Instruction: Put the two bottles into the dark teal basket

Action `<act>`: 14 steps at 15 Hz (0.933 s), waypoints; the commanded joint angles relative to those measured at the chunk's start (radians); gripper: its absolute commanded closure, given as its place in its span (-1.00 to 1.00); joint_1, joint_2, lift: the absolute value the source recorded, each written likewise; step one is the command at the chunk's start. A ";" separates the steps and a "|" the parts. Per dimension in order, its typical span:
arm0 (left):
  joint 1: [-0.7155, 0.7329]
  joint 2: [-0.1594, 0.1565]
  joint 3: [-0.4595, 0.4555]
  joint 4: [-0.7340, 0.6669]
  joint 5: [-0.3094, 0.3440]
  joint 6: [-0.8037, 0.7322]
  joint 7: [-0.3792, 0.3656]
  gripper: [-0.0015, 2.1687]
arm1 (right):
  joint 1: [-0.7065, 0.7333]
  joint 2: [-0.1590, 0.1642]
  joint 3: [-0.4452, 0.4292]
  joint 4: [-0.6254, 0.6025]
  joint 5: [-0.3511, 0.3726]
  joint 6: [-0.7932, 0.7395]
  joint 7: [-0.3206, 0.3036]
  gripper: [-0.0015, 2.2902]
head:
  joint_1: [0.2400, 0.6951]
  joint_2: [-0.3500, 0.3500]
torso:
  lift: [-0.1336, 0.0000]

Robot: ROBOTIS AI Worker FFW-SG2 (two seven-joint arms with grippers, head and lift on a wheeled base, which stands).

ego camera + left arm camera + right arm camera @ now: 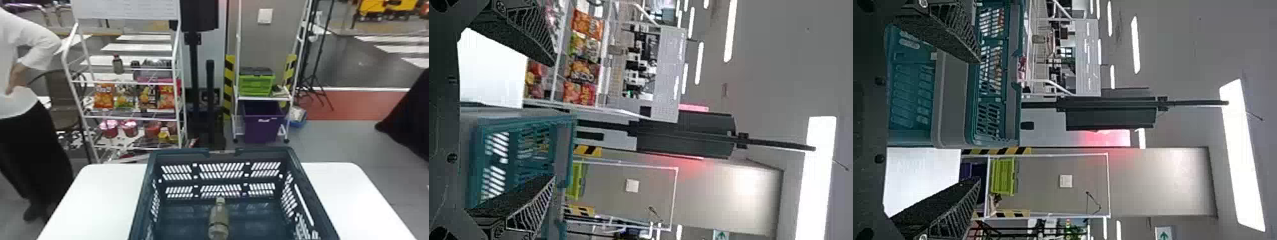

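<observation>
your left gripper (554, 120) and right gripper (979, 120) are both nearest, each with its 2 fingers spread and nothing pinched. past them, the dark teal basket (271, 152) sits on the white table (344, 194), with 1 bottle (219, 218) inside, its neck toward the far wall. so you have at least 1 of 2 placed; whether the 2nd is in, you can't tell. farther off, the white rack (127, 118) holds a dark-capped container (118, 64), which you likely needn't fetch.
</observation>
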 commanded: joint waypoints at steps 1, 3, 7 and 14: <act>0.020 -0.006 -0.027 0.071 -0.008 -0.048 0.025 -0.91 | -0.004 0.001 0.003 -0.012 0.001 0.041 0.000 -0.97 | 0.14 0.00 | 1.00; 0.020 -0.006 -0.062 0.092 -0.037 -0.048 0.063 -0.91 | -0.003 0.003 0.006 -0.035 0.007 0.105 0.000 -0.97 | 0.14 0.00 | 1.00; 0.019 -0.006 -0.094 0.108 -0.040 -0.048 0.084 -0.91 | -0.001 0.003 0.013 -0.042 0.018 0.118 0.000 -0.97 | 0.14 0.00 | 1.00; 0.019 -0.003 -0.103 0.115 -0.052 -0.042 0.118 -0.91 | 0.005 0.003 0.013 -0.045 0.022 0.115 0.003 -0.97 | 0.14 0.00 | 1.00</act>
